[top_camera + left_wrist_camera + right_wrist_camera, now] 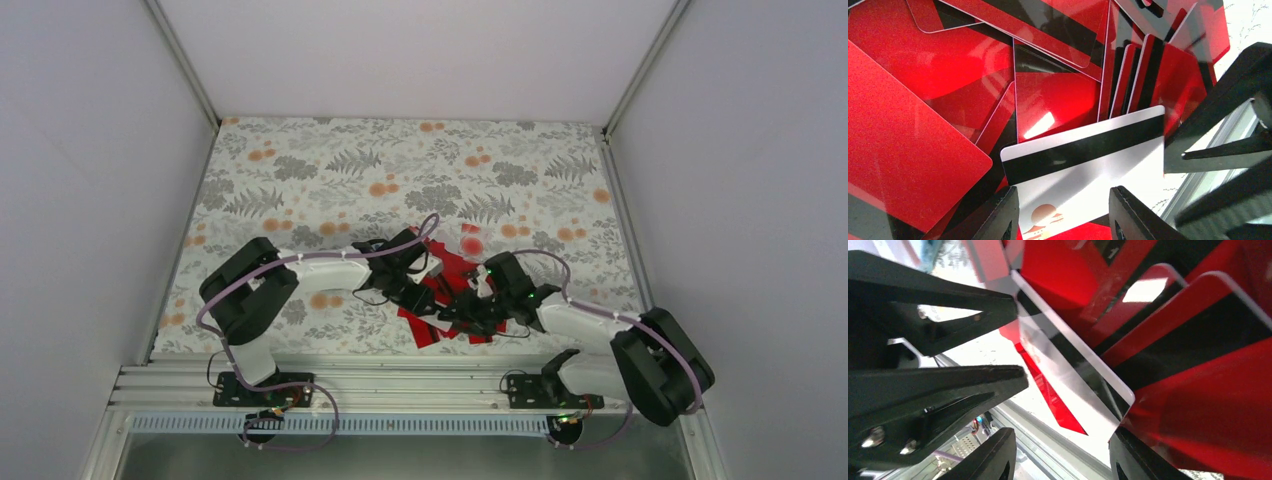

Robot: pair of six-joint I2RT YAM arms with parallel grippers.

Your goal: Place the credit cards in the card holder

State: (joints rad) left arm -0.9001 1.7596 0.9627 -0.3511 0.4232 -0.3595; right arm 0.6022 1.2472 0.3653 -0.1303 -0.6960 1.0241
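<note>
The thin red rectangular plastic credit cards [452, 268], many with a black stripe, lie in a loose overlapping heap on the near middle of the table, under the place where the two arms meet. At the heap's far edge one pale card with a red spot [470, 243] lies face up.

At the near side of the heap a white card with a black stripe and a small red emblem [1088, 170] sits tilted, raised off the red cards behind it. What props it up I cannot tell.

The left gripper [1064, 196] reaches in from the left. Its two black fingers stand apart, with the white card's face lying across the gap behind them; they clamp nothing.

The right gripper [1063, 440] comes from the right, just beside the left one. Its fingers are also parted, and the near corner of the white card dips between them, close to one finger without being pinched. Seen from the left wrist, the right gripper's fingers [1213, 115] sit at the card's right edge.

A blurred teal-blue patch [930, 250] shows far left in the right wrist view; whether it is the card holder I cannot tell.

All this rests on a leaf-and-flower patterned tablecloth [400, 170].
</note>
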